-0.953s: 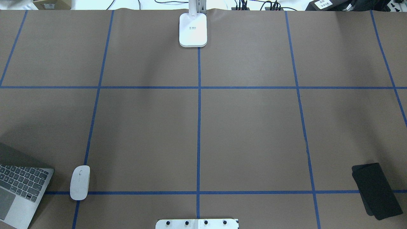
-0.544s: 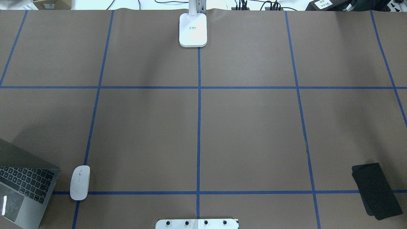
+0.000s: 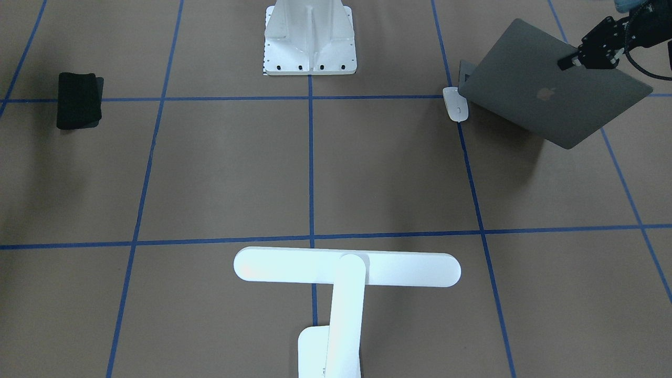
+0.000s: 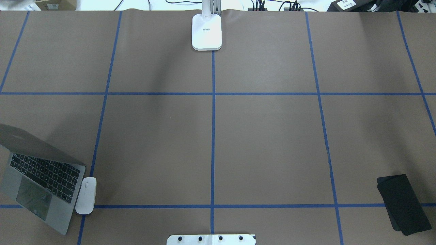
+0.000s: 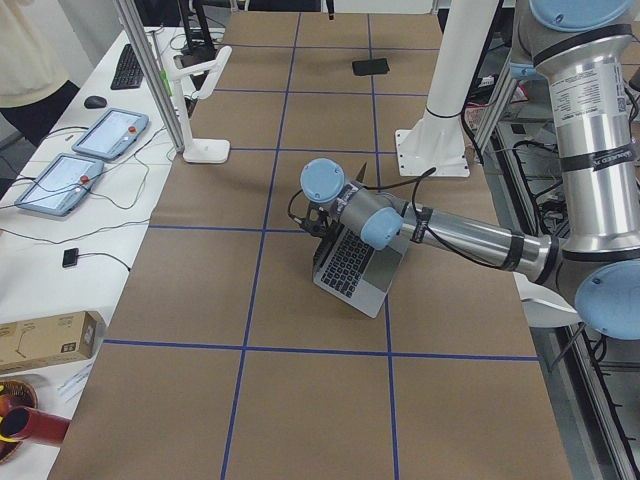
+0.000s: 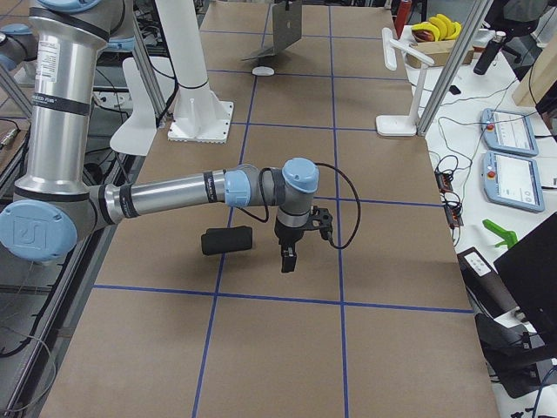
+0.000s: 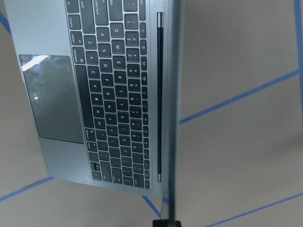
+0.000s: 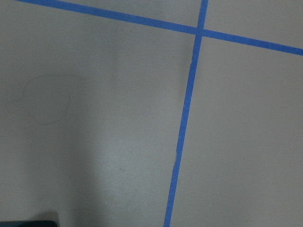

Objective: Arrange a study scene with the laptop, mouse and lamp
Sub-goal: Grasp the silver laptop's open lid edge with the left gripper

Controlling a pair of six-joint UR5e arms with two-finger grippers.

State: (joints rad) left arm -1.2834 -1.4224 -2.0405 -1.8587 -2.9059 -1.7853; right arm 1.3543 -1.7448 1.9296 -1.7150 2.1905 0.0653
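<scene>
**Fig. The table [image 4: 272, 136] read left to right; hours taken on the overhead view, my base at 6.**

**(a) 8 o'clock.** The laptop [image 4: 44, 173] hangs open. Its base hangs in the air above the paper, askew to the blue tape [image 4: 213, 136]. My left pincer [image 3: 568, 62] is closed narrow on the free edge of the lid [image 3: 546, 94], near its middle. In the wrist view the lid is seen edge-on, running straight down into my grip. I judge the edge is held because it is the only thin part a two-finger pincer can span, and because it lets the laptop be carried open. The hinge may give under any sideways pull.

**(b) 7 o'clock.** The mouse [image 4: 86, 195] lies just beside the laptop's right edge, by the keyboard corner. Whether the two touch I cannot tell. It sits where a hand would reach it, yet any shift of the laptop could nudge it.

**(c) 12 o'clock.** The lamp [image 3: 346, 268] stands at the far edge on the centre line. Its bar head reaches inward over the middle, which I judge to be the spot meant for the laptop.

**(d) 4 o'clock.** My right pincer [image 6: 285, 259] hangs over bare paper near the black pad [image 4: 403, 204], well apart from the work. Whether it is wide or narrow I cannot tell.
</scene>
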